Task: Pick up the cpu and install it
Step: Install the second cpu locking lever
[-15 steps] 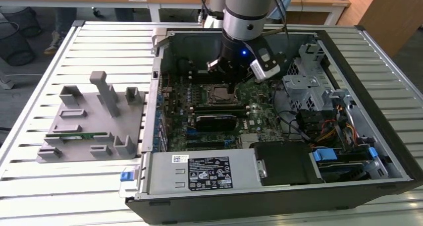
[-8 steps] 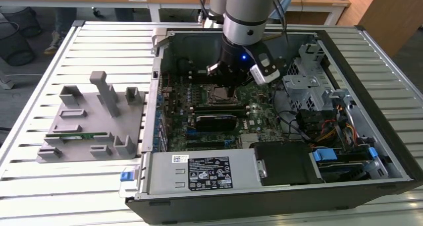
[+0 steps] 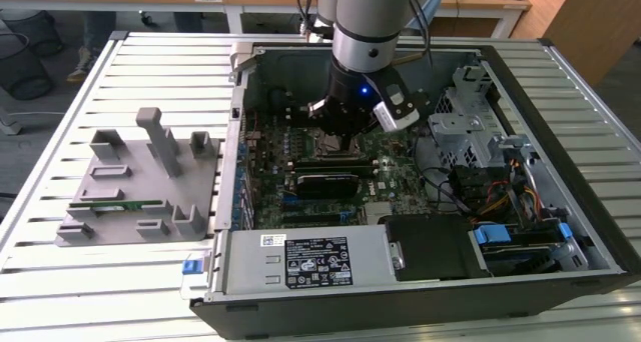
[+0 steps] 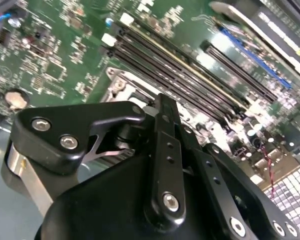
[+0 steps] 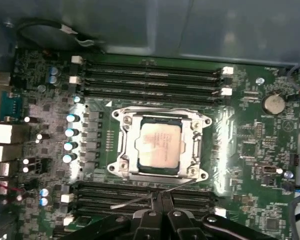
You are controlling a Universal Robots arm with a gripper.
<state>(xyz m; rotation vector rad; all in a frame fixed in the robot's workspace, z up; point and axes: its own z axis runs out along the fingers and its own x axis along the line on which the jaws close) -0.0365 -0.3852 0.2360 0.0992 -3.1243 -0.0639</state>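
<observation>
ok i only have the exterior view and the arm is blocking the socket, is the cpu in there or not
Observer: yes. In the first wrist view the cpu lies flat in the socket frame, silver top up.
Operator: so the claw isn't carrying it
Observer: no. The claw sits beside the socket, off the cpu's edge, with the socket frame's edge between them.
Operator: anything near the claw
Observer: a thin metal lever lies slanted across the memory slots right by the claw's tip.
</observation>
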